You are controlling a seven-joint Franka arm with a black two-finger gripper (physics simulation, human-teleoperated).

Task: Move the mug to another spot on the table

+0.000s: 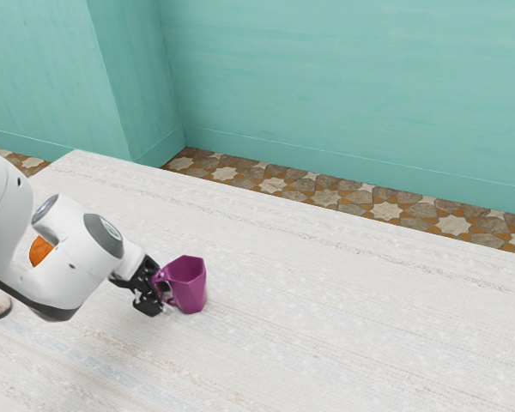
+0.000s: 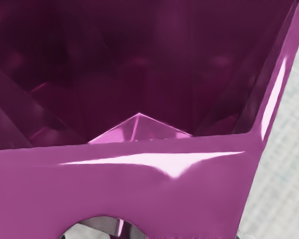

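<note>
A purple faceted mug [image 1: 186, 284] stands upright on the pale table [image 1: 343, 318], toward the exterior view's lower left. My black gripper [image 1: 154, 289] reaches in from the left and is shut on the mug's handle side, with one finger above the handle and one below. In the wrist view the mug [image 2: 139, 74] is very close: I look into its dark interior, its near wall and rim run across the picture, and the handle's opening lies just under the hand.
The white arm [image 1: 60, 257] takes up the exterior view's lower left. The table stretches wide to the right and toward the back. Beyond its far edge are a patterned tile floor [image 1: 386, 206] and teal walls.
</note>
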